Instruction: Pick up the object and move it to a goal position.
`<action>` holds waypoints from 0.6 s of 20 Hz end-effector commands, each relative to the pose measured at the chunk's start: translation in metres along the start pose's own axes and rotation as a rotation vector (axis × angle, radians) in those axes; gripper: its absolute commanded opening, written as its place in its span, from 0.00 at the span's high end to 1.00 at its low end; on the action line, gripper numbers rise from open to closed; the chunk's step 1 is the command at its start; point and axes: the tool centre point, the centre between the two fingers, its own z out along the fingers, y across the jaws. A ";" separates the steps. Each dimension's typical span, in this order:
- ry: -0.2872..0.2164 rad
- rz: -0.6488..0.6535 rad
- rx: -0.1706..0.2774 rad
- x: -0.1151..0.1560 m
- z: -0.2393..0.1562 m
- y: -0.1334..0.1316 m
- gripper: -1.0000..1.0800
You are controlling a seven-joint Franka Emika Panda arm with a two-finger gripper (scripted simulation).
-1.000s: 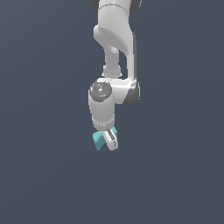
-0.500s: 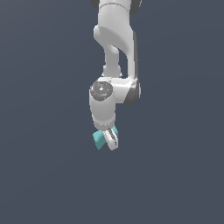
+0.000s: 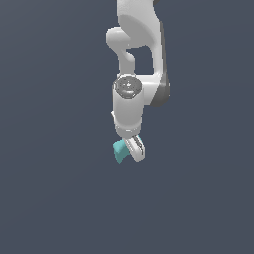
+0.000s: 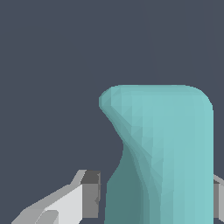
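The object (image 3: 119, 151) is a small teal curved block held off the ground at the tip of the white arm. My gripper (image 3: 130, 150) is shut on it, and in the exterior view one white finger (image 3: 136, 149) shows on the block's right. In the wrist view the object (image 4: 162, 148) fills the space between the two grey finger pads (image 4: 90, 193), with my gripper (image 4: 153, 195) closed around its lower part. Its rounded end points away from the wrist.
Around the arm there is only a plain dark grey-blue background. The white arm links (image 3: 139, 54) rise above the gripper to the picture's upper edge.
The arm and gripper have moved upward and toward the exterior view's right, carrying the teal block with them. The grip is unchanged.
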 end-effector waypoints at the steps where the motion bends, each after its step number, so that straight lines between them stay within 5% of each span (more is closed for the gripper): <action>1: 0.000 -0.001 0.002 -0.018 -0.016 0.000 1.00; 12: 0.003 -0.001 0.001 -0.122 -0.107 0.002 1.00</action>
